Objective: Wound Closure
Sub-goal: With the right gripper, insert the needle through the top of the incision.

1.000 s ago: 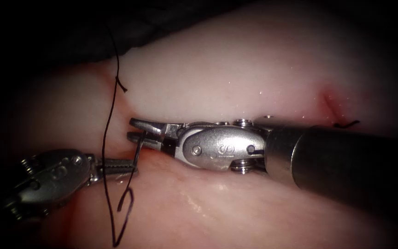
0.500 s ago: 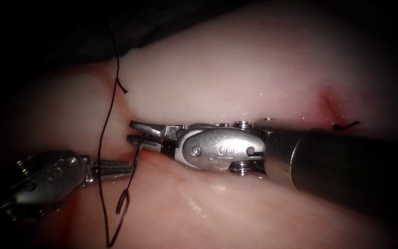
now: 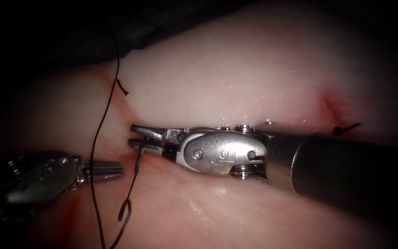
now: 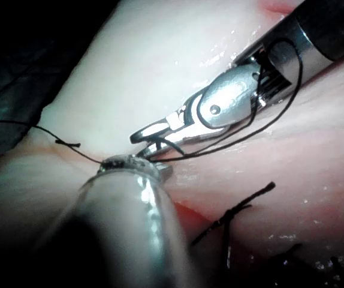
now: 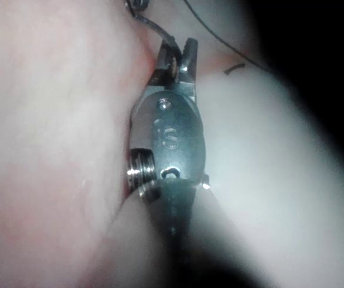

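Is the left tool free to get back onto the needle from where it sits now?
Probably yes. The left tool holds nothing, jaws shut, just left of the needle, with a bare gap between. The right tool grips the needle's upper end; its lower part looks exposed above the tissue.

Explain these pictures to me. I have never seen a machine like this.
This is a surgical practice robot with two thin arms, each ending in a small tool with two fingers. It is sewing up a cut in pork belly, the tissue, and there is no patient.

The wide picture comes from an endoscope looking down at the wound. The other two come from small cameras riding on each arm.

The right arm's tool enters from the picture's right. Its fingers are shut on the curved needle near one end. The needle's other end trails dark thread. The needle looks clear of the tissue, though I cannot be sure.

The left arm's tool sits just apart from the needle, and I cannot tell whether it grips anything.

A finished stitch lies further right.
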Controlling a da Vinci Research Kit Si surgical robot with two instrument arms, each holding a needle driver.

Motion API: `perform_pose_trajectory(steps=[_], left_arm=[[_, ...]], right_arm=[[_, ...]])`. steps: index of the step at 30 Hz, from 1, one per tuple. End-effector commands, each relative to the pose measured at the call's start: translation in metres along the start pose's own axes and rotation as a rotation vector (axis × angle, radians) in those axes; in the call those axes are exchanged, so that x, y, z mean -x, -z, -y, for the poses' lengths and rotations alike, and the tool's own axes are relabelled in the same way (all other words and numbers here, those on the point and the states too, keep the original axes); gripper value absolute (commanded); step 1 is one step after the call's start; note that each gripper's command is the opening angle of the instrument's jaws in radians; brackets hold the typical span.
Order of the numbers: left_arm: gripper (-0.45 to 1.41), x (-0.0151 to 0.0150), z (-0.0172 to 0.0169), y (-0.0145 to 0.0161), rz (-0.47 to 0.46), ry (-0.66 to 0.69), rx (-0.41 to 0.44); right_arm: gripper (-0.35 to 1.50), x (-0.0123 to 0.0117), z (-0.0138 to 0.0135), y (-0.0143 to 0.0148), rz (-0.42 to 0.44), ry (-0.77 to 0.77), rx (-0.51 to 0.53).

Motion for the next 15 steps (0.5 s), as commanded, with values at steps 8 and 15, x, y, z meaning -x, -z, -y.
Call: perform_pose_trajectory(steps=[8, 15], left_arm=[[-0.4, -0.0009, 0.0004, -0.0009, -0.003, 0.001, -0.006], [-0.4, -0.0009, 0.0003, -0.0009, 0.0, 0.001, -0.007]], right_arm=[[-0.35, 0.0014, 0.0007, -0.0013, 0.029, -0.028, -0.036], [-0.35, 0.0023, 0.001, -0.0015, 0.03, -0.093, -0.06]])
